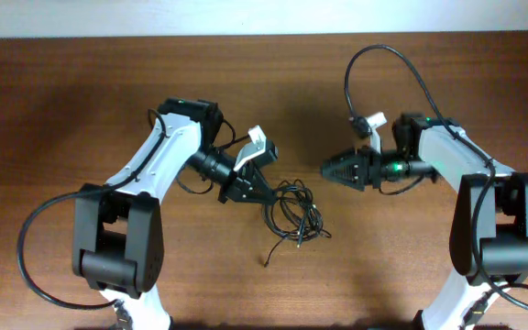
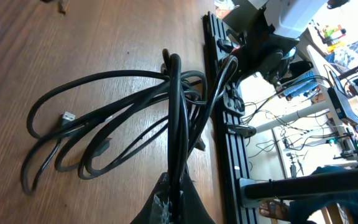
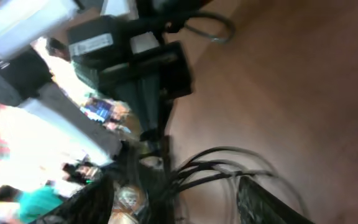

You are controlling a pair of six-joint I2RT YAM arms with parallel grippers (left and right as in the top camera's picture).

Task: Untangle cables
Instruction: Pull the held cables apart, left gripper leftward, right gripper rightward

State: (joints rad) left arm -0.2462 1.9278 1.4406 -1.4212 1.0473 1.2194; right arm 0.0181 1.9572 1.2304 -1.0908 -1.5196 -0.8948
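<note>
The cables [image 1: 296, 213] are a small tangle of thin black wire held above the brown table, just right of centre, with one loose end trailing toward the front [image 1: 269, 259]. My left gripper [image 1: 259, 192] is shut on several strands at the tangle's left side. In the left wrist view the cables [image 2: 104, 124] fan out in loops from the left gripper [image 2: 176, 186], and a small pale plug [image 2: 67, 116] hangs above the wood. My right gripper [image 1: 330, 170] points left, a short way up and right of the tangle, apart from it. In the blurred right wrist view the right gripper [image 3: 173, 186] stands open, with the cables [image 3: 229, 163] hanging beyond its fingers.
The wooden table [image 1: 81, 101] stretches around both arms. A thick black arm cable [image 1: 388, 55] arcs over the right arm, and another loops beside the left base [image 1: 30, 238]. A black rail [image 2: 219, 93] marks the table edge in the left wrist view.
</note>
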